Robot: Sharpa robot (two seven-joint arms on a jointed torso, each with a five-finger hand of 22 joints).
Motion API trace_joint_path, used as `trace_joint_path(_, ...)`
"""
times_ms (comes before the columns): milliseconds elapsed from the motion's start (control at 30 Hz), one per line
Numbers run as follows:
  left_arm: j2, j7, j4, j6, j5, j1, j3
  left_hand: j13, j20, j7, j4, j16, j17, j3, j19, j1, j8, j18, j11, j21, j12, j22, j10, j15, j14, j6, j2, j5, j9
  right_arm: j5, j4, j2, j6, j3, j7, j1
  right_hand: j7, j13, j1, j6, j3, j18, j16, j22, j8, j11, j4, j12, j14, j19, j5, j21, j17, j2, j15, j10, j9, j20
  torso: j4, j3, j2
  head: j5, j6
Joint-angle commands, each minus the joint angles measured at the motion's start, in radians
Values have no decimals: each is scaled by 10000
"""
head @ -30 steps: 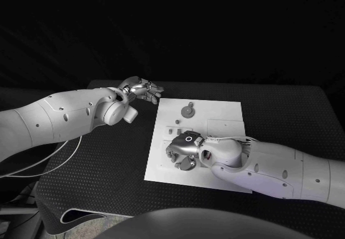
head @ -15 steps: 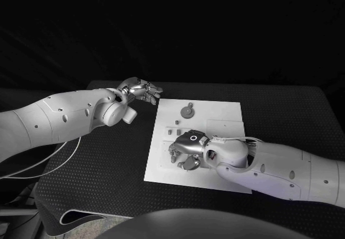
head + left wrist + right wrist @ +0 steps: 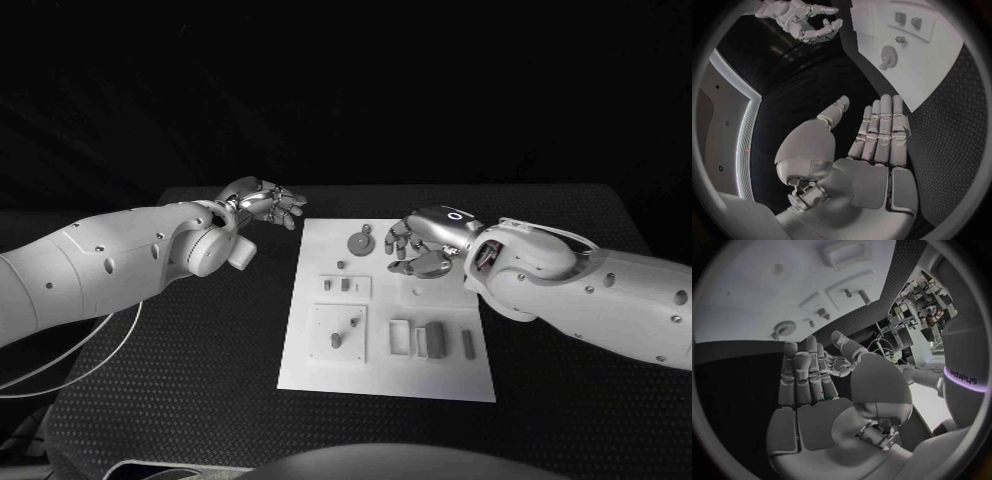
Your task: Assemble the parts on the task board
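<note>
The white task board (image 3: 387, 375) lies in the middle of the black table. A round gear (image 3: 362, 241) sits near its far edge; small pieces (image 3: 339, 285), a peg (image 3: 336, 340) and upright blocks (image 3: 436, 340) stand further down. My right hand (image 3: 418, 243) hovers over the board's far right part, next to the gear, holding nothing. Its wrist view shows the fingers (image 3: 804, 380) straight and apart from the thumb, with the board (image 3: 742, 295) and gear (image 3: 786, 328) beyond. My left hand (image 3: 263, 202) is off the board's far left corner, fingers (image 3: 879, 130) extended and empty.
Black textured table (image 3: 173, 400) surrounds the board on all sides. The left wrist view shows the board (image 3: 936, 70) with the gear (image 3: 888, 54) and my right hand (image 3: 804, 22) past it. A loose cable (image 3: 87, 355) hangs under the left arm.
The camera has shifted. My right hand has left the board's middle and moved to its far part, uncovering the small pieces and blocks. The left hand keeps its place by the far left corner.
</note>
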Motion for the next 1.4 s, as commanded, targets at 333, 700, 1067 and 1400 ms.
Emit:
trace_joint_path(333,81,178,-79,192,76,-114,7,20,-3,-20,69,-70,19,3,59,-78,5,55,-3,-47,-15,-10,-3,-10,74,-19,-8,-9,-8,4638,-14,-1091,3385,-145,-2636,99,-240,5172,-1049,-159,-368,44,1799,307,-10,-478,1063,4641,657,1025,-25,1085,1220,-334,-509,-543,926,-502,-214,131,-152,-253,165)
trace_joint_path(700,131,177,-101,180,81,-185,8,14,-3,-18,60,-79,29,3,55,-70,-1,56,6,-49,-35,-13,-36,-10,73,-36,-14,-9,-16,5380,445,-1428,4273,-444,-4080,-71,-376,6367,-2681,69,-493,44,2404,276,-65,-613,2182,6333,976,1289,-17,1453,1793,-101,-618,-570,1180,-823,-308,173,-188,-319,66)
trace_joint_path(1067,135,189,-106,223,82,-188,9,13,-1,-15,64,-85,34,0,54,-77,-3,55,11,-50,-41,-14,-45,-9,71,-42,-11,-10,-19,4603,436,-1169,4424,-615,-4300,-394,-499,6791,-3126,382,-315,44,2443,268,-90,-729,2451,6956,1478,1454,-27,1590,2497,-333,-736,-457,1245,-1023,-244,124,-158,-440,-18)
trace_joint_path(1400,122,185,-85,247,82,-189,9,13,0,-14,68,-88,38,-1,53,-80,-3,54,13,-50,-43,-15,-47,-8,70,-44,-9,-10,-21,4321,428,-917,4501,-623,-4254,-564,-497,6809,-3108,378,-298,44,2438,269,-112,-728,2414,6975,1462,1450,-28,1597,2475,-347,-735,-466,1240,-1035,-253,107,-154,-416,-105)
